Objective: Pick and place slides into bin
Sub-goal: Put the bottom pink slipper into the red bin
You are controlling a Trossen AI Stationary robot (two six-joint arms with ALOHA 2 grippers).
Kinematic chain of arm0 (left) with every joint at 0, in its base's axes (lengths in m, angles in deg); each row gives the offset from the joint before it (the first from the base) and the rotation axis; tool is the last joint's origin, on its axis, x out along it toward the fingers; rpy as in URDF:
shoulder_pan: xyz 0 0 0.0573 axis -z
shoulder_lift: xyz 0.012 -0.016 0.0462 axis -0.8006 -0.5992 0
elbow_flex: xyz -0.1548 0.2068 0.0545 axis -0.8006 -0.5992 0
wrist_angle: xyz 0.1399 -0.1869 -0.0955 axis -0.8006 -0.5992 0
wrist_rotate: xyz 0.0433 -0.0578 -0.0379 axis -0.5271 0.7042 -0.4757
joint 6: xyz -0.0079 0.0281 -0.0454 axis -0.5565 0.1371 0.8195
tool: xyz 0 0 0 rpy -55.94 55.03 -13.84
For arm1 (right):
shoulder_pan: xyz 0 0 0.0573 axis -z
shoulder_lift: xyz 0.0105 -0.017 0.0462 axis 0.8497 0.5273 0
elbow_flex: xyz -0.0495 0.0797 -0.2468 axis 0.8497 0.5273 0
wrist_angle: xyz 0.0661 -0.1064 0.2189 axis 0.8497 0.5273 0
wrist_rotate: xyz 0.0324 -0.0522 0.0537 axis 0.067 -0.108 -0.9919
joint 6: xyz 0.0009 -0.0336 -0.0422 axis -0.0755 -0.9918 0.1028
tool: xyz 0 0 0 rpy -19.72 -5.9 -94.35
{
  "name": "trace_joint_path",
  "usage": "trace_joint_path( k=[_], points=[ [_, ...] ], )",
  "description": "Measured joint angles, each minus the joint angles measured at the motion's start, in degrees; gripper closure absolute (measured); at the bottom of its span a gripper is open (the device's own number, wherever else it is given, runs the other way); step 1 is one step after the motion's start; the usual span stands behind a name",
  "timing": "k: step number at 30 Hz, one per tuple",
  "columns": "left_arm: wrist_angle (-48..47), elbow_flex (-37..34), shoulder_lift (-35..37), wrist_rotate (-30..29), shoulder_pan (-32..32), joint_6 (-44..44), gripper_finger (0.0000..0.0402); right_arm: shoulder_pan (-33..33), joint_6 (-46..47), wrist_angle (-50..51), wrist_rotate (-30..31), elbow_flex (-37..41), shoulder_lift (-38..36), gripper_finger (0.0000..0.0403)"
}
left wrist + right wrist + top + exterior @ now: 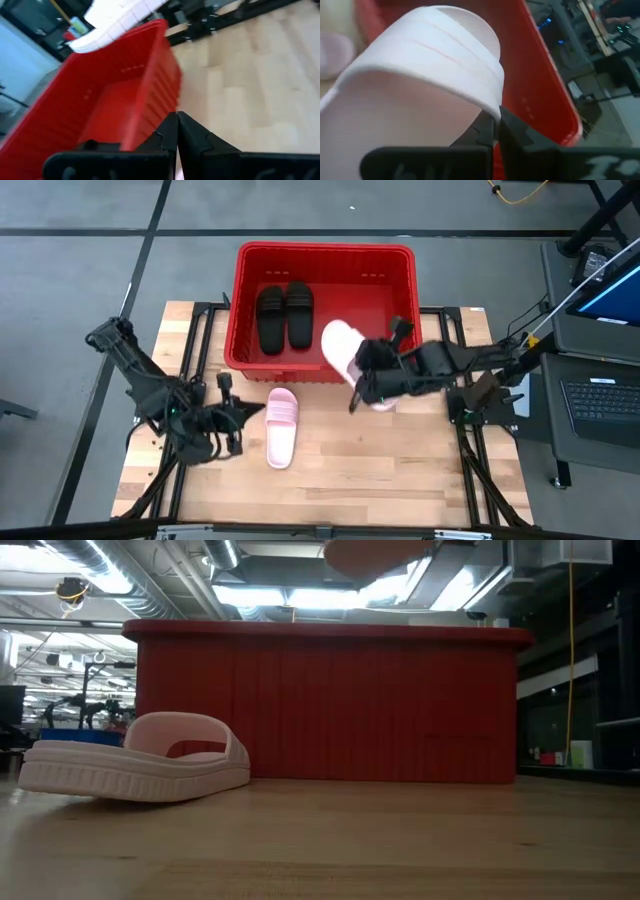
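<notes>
From above, the right gripper (362, 387) is clamped on a pale pink slide sandal (343, 348) held over the front rim of the red slotted plastic bin (245, 350), where two matte black slides (285, 315) lie; the left gripper (243, 412), pinched empty, is held high over the table's left side beside the second pink slide (281, 427)

Low view: that pink slide (140, 757) lies on the wooden table (400, 840) before the bin's wall (330, 705)

Right wrist: fingers (482, 131) pinch the lifted slide's strap (432, 60)

The bin's (325, 250) right half lay open; two black slides (284, 314) filled its left. One pink slide (281, 427) blocked mid-bench (400, 470); the front stayed free.
</notes>
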Motion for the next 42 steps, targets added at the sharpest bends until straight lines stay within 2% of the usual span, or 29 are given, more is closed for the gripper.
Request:
trace_joint_path(
  k=[5,12,19,31,42],
  points=[
    [0.0,0.0,2.3,-0.7,-5.0,-5.5,0.04,6.2,-1.7,-0.2,0.0,0.0,-0.3,0.039],
    [0.0,0.0,2.7,-0.5,-11.2,-5.7,0.04,14.3,-1.5,-2.7,0.0,0.0,-0.3,0.039],
    [0.0,0.0,2.7,-0.3,-14.3,-5.3,0.0399,20.4,-0.3,-5.7,-0.4,0.0,-0.3,0.039],
    [-1.1,0.0,2.7,-0.3,-16.4,-8.0,0.04,23.2,-0.2,-7.6,-1.5,0.0,-0.3,0.039],
    [-9.3,0.0,2.6,-0.7,-22.0,-6.2,0.0399,24.2,-0.3,-10.6,-1.5,3.7,-0.3,0.039]
  ],
)
